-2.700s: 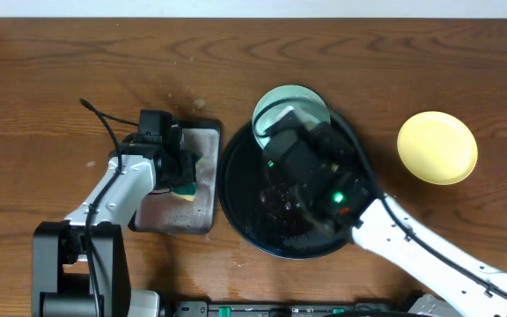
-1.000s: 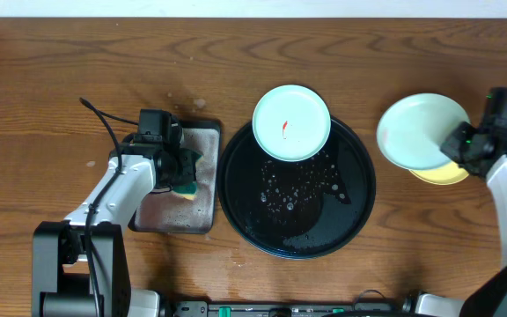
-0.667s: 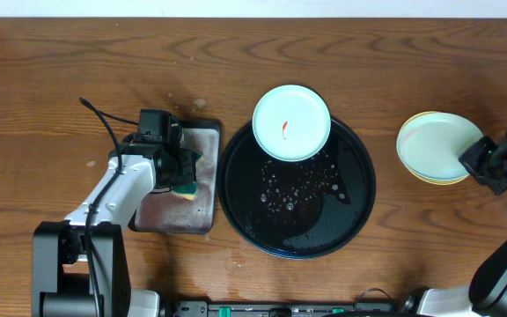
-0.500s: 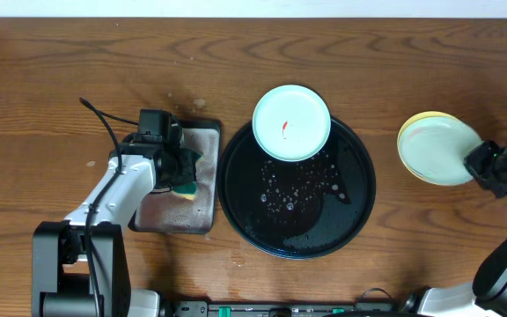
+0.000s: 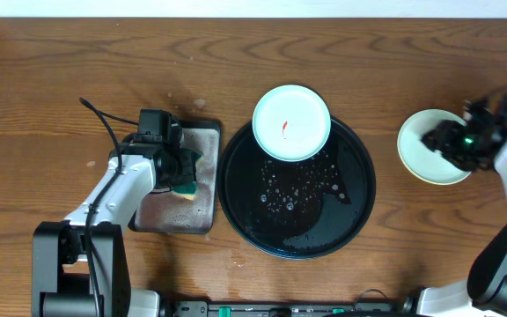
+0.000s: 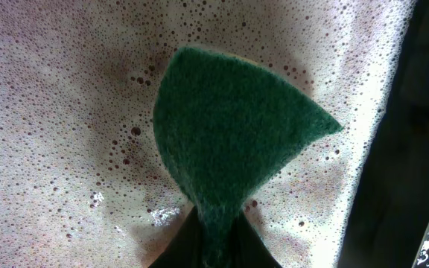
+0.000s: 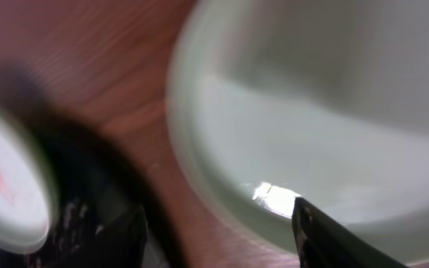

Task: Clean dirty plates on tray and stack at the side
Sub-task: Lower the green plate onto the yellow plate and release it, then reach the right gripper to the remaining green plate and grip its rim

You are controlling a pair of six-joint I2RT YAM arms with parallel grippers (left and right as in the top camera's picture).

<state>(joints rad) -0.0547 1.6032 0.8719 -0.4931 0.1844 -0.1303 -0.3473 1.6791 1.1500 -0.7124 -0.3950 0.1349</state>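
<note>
— What's on your left?

— My left tool is pinching a green wedge-shaped scouring sponge over the foamy small rectangular grey tray; beside it on the brown wooden tabletop lies the large round glossy black tray, wet with droplets; one pale mint-white round plate with a red smear rests on its far rim, not yet washed.

— And the right?

— My right tool hangs over the washed mint-white plate stacked at the side; the fingers are spread, with nothing between them.

— What could go wrong?

— That tool sits low over the stack; a sideways sweep might catch the rim and push the top plate off. The smeared plate overhangs the tray's rim; a clumsy grab could tip it.

— What differs from half a second ago?

— Then my right tool stood off the stack's right edge, and a yellow rim showed beneath; now it is above the plate, and I can hardly see yellow. The left arm is unmoved.
</note>
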